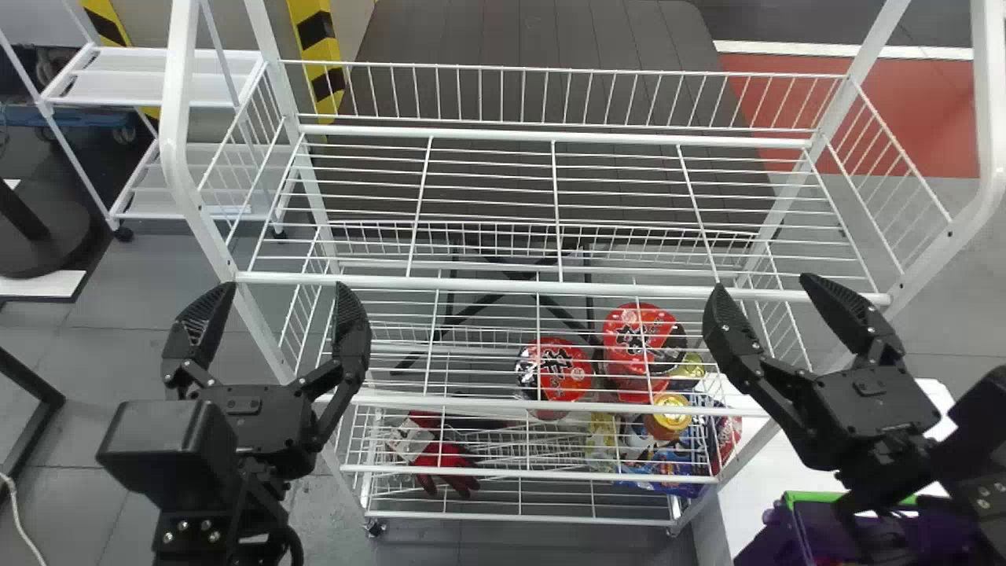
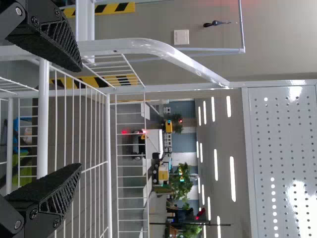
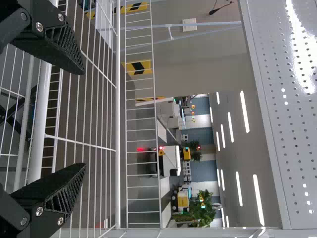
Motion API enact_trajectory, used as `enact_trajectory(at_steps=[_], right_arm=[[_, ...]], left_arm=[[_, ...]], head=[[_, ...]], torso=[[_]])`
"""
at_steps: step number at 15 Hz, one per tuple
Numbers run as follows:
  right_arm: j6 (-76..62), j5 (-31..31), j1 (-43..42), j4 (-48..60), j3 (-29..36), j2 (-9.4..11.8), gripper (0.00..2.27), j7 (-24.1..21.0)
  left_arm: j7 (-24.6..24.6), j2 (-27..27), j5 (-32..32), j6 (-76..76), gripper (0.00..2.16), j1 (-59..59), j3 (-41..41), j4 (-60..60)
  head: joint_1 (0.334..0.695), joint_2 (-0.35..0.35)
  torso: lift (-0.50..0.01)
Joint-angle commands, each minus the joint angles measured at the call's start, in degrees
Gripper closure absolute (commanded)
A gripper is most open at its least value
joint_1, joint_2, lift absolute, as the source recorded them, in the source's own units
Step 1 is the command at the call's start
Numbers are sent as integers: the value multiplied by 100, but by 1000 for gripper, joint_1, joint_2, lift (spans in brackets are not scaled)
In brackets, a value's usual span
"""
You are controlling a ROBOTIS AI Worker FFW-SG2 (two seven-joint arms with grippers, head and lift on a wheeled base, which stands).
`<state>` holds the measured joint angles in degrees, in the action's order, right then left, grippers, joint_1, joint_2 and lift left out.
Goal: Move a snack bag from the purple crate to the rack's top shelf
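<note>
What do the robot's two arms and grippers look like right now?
The left gripper and right gripper are black. Each has two flat fingers, tapered and ribbed, with silver screws near their bases. The left arm carries a boxy black block and silver bolts; the right arm is black too.

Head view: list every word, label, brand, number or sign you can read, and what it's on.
No text that I can quote.
Larger red-topped container on the rack: bold characters, too small to read.
Smaller red-topped container: characters, too small to read.
Blue pack: printed marks, too small to read.
Yellow-and-black striped marking: no words.
</note>
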<state>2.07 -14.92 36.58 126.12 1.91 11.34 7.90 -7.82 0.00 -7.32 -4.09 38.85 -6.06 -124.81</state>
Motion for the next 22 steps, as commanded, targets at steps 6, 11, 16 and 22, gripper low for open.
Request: enact_trajectory(at_steps=[6,11,16,22], right_arm=[[-35,-2,25,9,11,0,174,1],[-71,-2,25,-9,11,-18,174,1],[-106,-20,34,-9,20,-26,174,1],[-229,-29,78,-88,29,-26,174,1]], left_arm=[[0,-15,2,1,144,0,-1,-8],[9,-15,28,-17,144,-26,17,10],[18,-15,37,-17,144,-35,34,10],[35,-15,64,-52,144,-17,43,45]], head=[[695,-23],[695,-23],[695,-22],[695,-23]], torso=[[-137],[-157],[-177],[-201]])
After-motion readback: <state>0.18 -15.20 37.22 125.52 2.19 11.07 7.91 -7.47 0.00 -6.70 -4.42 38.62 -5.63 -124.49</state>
